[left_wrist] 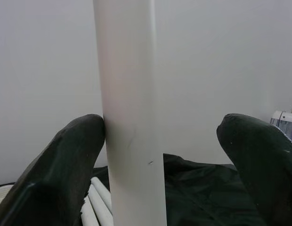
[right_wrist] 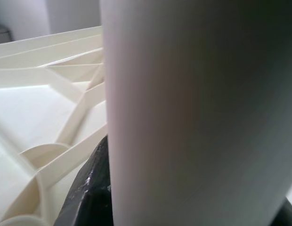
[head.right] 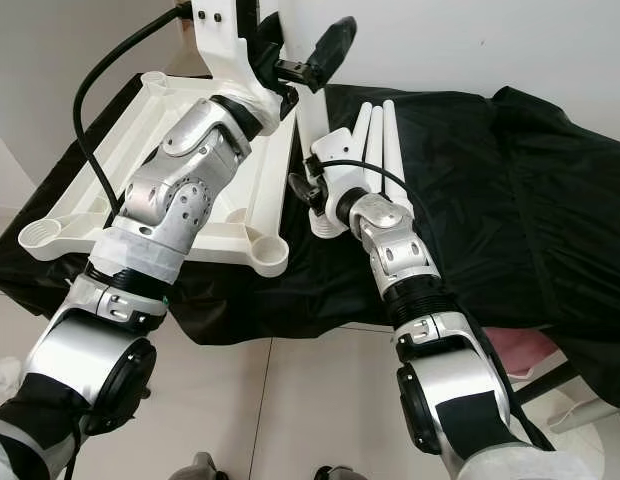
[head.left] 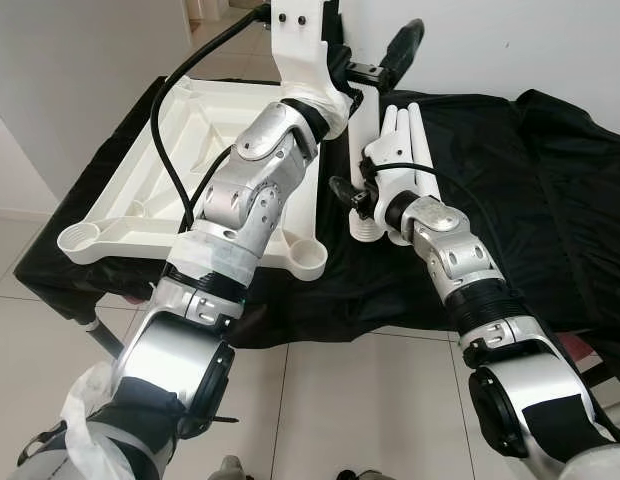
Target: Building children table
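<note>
Tabletop [head.left: 190,150], white and upside down, lies on a black cloth [head.left: 530,200] at the left. The left gripper [left_wrist: 160,155] is raised above its far right corner with fingers [left_wrist: 66,165] spread wide; one finger touches an upright white leg [left_wrist: 132,117]. More legs [head.left: 405,150] lie just beside the tabletop. The right gripper [head.left: 360,195] pinches the upright leg low down.
</note>
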